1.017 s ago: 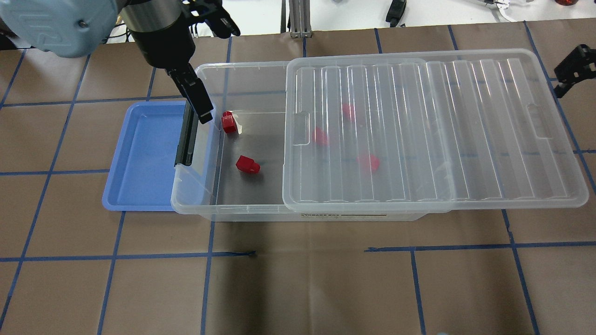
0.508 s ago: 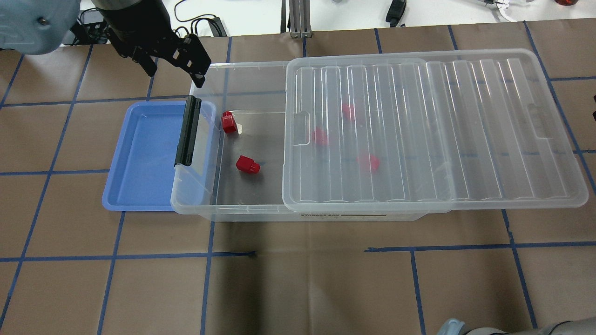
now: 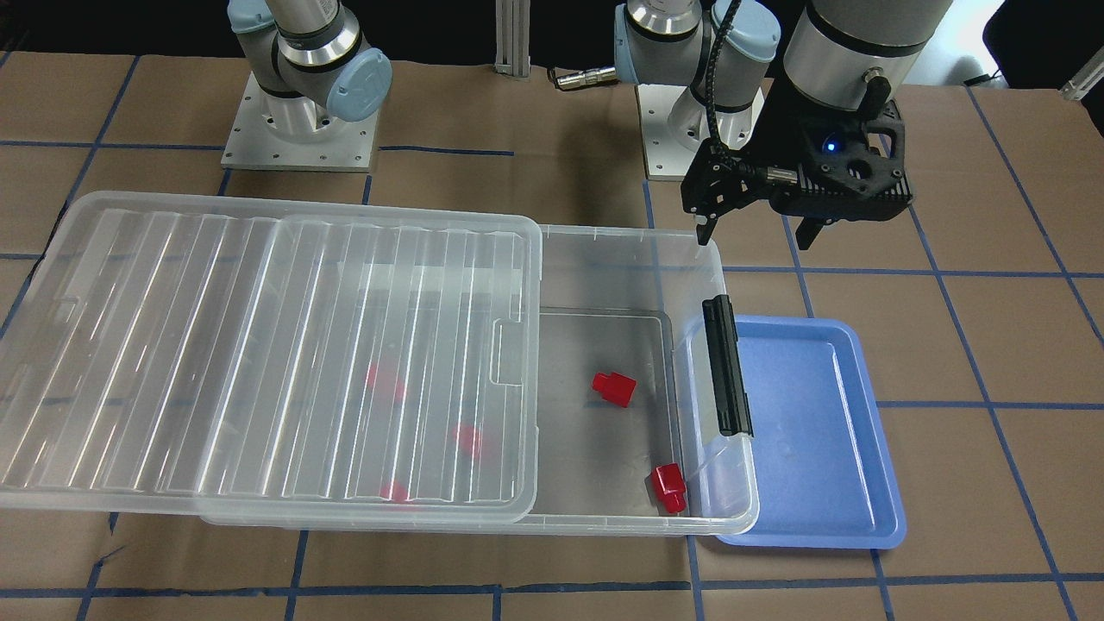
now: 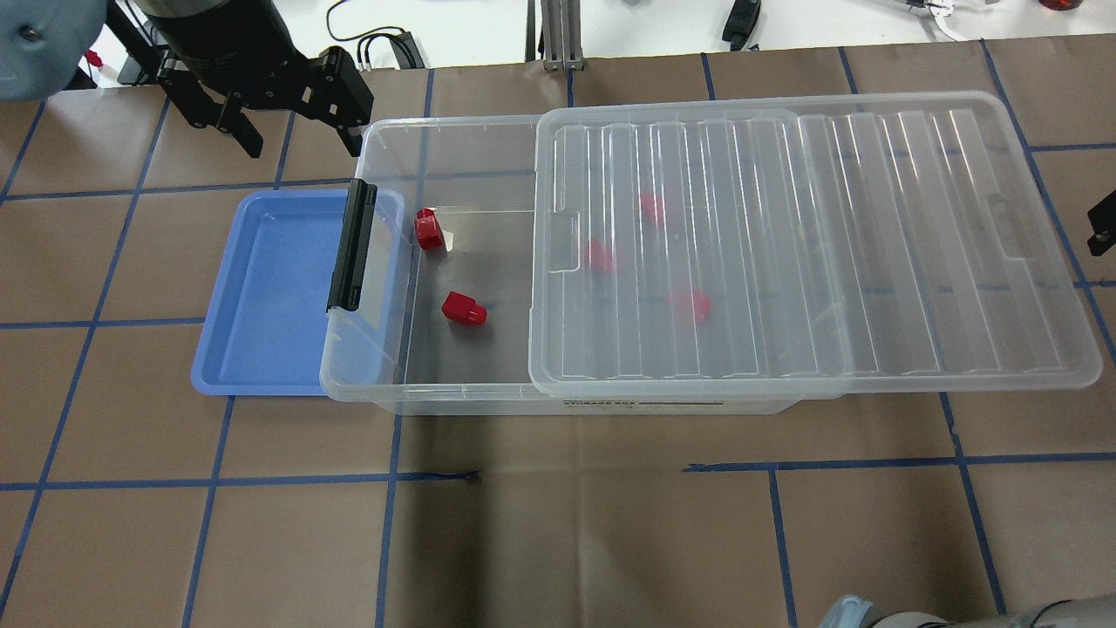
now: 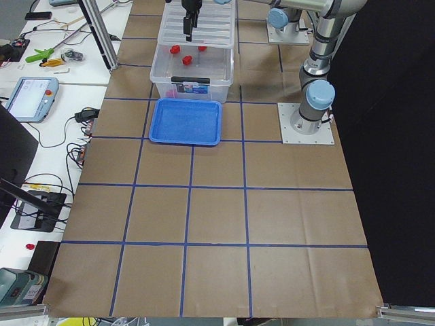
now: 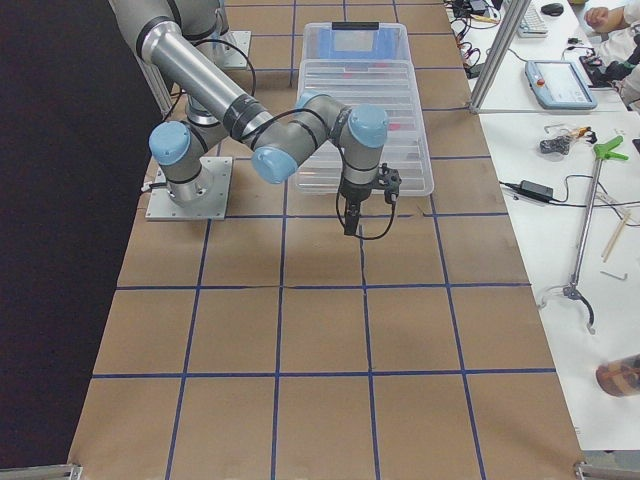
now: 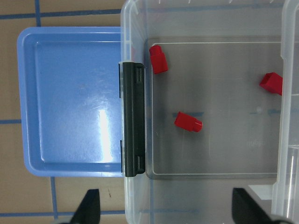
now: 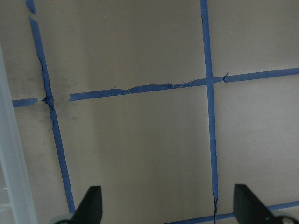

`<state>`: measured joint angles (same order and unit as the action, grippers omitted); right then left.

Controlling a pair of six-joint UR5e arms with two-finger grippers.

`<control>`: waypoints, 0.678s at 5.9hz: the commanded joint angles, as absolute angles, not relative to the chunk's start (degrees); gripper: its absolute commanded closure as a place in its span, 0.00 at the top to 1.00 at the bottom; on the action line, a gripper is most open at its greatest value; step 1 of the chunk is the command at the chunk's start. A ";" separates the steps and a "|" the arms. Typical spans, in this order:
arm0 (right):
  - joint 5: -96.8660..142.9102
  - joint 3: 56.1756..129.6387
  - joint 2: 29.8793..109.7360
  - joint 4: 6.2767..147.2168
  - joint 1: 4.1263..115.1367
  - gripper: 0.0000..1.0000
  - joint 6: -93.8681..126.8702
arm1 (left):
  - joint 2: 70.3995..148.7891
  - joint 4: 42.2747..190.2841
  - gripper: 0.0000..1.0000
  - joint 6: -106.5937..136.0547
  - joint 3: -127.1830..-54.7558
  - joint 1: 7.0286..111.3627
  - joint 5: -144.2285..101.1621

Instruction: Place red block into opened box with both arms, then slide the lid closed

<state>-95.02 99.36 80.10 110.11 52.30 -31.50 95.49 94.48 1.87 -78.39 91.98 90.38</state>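
The clear box (image 4: 384, 388) lies across the table, and the ridged lid (image 4: 811, 244) covers all but its left end. Two red blocks (image 4: 428, 230) (image 4: 463, 309) rest on the uncovered floor; three more show faintly under the lid (image 3: 259, 362). My left gripper (image 4: 299, 135) (image 3: 752, 233) hangs open and empty above the box's far left corner, and its wrist view looks down on the blocks (image 7: 188, 122) and the black latch (image 7: 132, 119). My right gripper (image 8: 168, 210) (image 6: 350, 215) is open over bare table just past the lid's right end.
A blue tray (image 4: 270, 296), with nothing in it, lies tucked against the box's latch end. Brown paper with blue tape lines covers the table. Cables and tools sit on the white bench beyond the far edge.
My left gripper has risen from above the box, away from the red block by the latch, and drawn back toward the far left. The right gripper has shifted nearer along the overhead view's right edge.
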 commanded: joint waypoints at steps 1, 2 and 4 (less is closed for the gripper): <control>-94.31 100.55 80.51 110.57 52.82 1.00 -31.29 | 95.10 95.45 0.99 5.53 -78.31 91.93 90.00; -94.31 100.55 80.59 110.57 53.43 1.00 -30.33 | 95.01 95.19 0.99 5.45 -78.66 91.93 89.83; -94.04 100.55 81.29 110.57 56.59 1.00 -30.06 | 95.10 95.10 0.99 5.28 -78.84 91.85 90.00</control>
